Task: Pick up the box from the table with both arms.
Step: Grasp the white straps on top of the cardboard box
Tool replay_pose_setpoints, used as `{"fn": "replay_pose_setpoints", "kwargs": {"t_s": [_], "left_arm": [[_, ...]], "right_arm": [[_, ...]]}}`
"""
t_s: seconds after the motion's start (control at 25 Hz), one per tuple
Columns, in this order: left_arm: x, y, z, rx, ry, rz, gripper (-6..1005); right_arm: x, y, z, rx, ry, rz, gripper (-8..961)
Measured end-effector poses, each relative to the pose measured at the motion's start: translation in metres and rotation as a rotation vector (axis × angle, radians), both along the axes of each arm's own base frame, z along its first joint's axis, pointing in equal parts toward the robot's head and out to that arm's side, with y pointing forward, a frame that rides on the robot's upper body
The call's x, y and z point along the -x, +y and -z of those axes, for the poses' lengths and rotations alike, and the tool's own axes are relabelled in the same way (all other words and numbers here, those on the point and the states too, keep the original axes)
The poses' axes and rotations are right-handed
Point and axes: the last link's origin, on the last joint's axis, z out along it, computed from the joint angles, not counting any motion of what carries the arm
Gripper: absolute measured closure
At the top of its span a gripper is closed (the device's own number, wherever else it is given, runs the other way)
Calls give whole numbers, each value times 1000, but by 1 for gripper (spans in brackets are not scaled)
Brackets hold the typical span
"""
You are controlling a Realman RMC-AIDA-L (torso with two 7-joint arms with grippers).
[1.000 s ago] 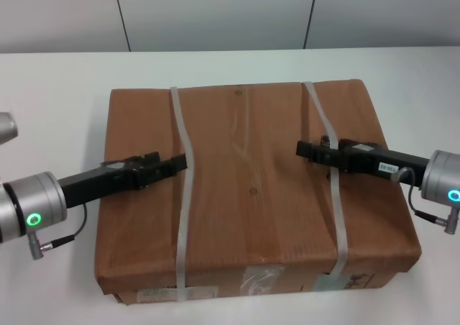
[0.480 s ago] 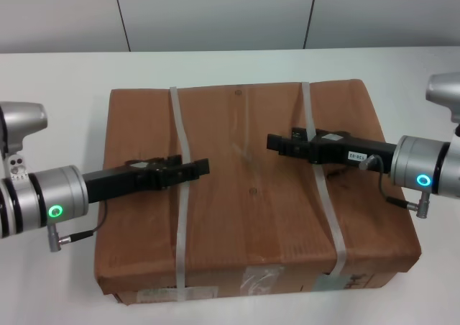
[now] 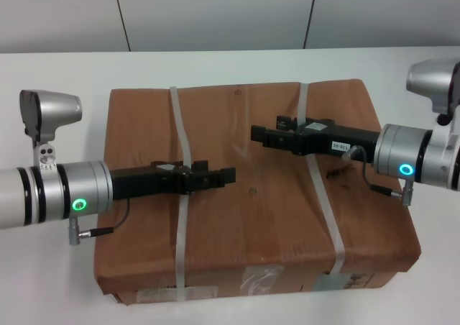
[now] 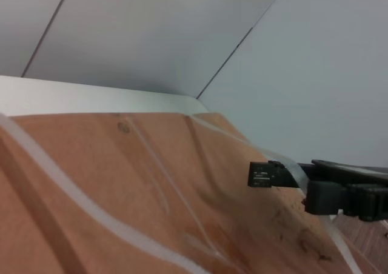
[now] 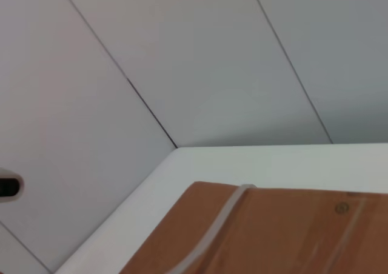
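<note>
The box (image 3: pixel 251 195) lies flat on the table (image 3: pixel 57 73), two straps (image 3: pixel 180 217) across its top. Left gripper (image 3: pixel 228 175) and right gripper (image 3: pixel 256 134) both reach inward above the lid, tips near each other; both are open.

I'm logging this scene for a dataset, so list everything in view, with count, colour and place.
box: one, brown cardboard, lying flat on the middle of the table.
straps: two, whitish, running across the box top, one toward each side.
labels and tape: several, pale, on the box's near side.
table: one, white, under and around the box.
wall: grey panels, behind the table.
left gripper: one, black, above the box top, left of centre.
right gripper: one, black, above the box top, right of centre.
</note>
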Motion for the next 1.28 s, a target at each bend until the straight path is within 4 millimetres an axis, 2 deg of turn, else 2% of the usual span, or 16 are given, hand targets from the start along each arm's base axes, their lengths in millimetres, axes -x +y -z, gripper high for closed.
{"fn": "replay_pose_setpoints", "kwargs": {"t_s": [0.44, 0.68, 1.08, 1.28], "left_arm": [[-1, 8, 3, -34, 25, -9, 217], [0, 8, 1, -63, 15, -1, 421], [1, 7, 1, -70, 17, 4, 890], [1, 7, 0, -76, 12, 1, 890]], "right_arm": [[4, 3, 3, -46, -16, -49, 127], [2, 0, 4, -80, -17, -66, 160], [0, -2, 5, -77, -6, -44, 232], [-2, -4, 7, -73, -6, -33, 285]]}}
